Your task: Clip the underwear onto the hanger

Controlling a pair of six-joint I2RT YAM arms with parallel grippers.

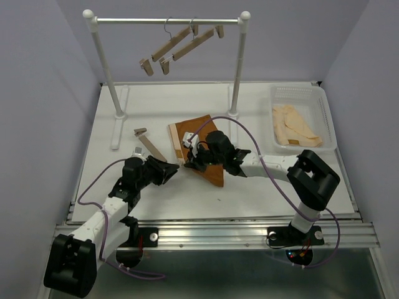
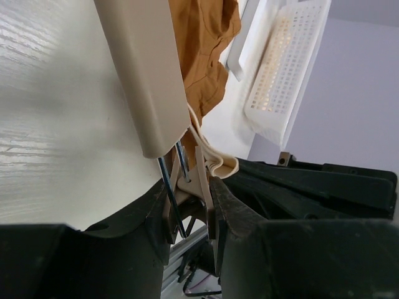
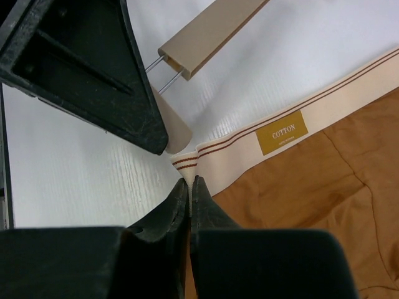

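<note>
The rust-brown underwear (image 1: 198, 128) lies mid-table with one corner lifted, its tan striped waistband (image 3: 249, 146) toward the hanger. The light-wood hanger (image 1: 149, 146) is to its left, its near end held up off the table. My left gripper (image 1: 174, 168) is shut on the hanger's near-end clip (image 2: 198, 187), its fingers pressing on the clip's two wings. The wooden bar (image 2: 149, 75) runs away from the jaws. My right gripper (image 3: 190, 182) is shut on the waistband's corner, right beside that clip (image 3: 176, 134). In the left wrist view a fold of waistband (image 2: 219, 167) rests at the clip's mouth.
A white clothes rack (image 1: 167, 20) stands at the back with two more wooden hangers (image 1: 181, 45) on its rail. A white perforated basket (image 1: 324, 118) at the right holds cream garments (image 1: 293, 128). The two arms meet closely at mid-table.
</note>
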